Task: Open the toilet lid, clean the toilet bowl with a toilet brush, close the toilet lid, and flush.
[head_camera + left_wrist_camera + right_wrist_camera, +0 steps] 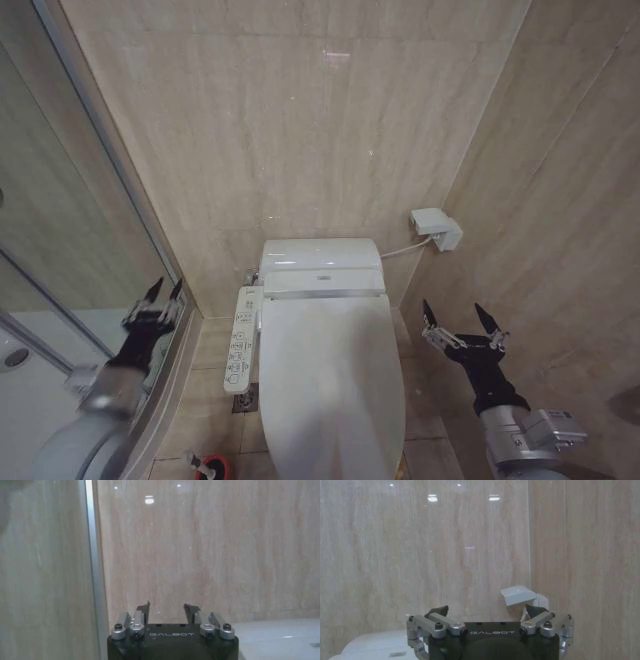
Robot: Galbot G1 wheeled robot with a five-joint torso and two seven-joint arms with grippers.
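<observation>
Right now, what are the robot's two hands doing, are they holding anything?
Left hand: slightly open, holding nothing, raised beside the shower glass.
Right hand: open, holding nothing, raised to the right of the closed toilet lid.

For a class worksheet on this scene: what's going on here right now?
Nothing is being handled yet. The large glossy white oval plastic toilet lid is shut. The left gripper hangs beside the glass shower wall and the right gripper to the toilet's right, the left slightly open, the right fully open, both empty. A small red cup-shaped brush holder stands on the floor.
</observation>
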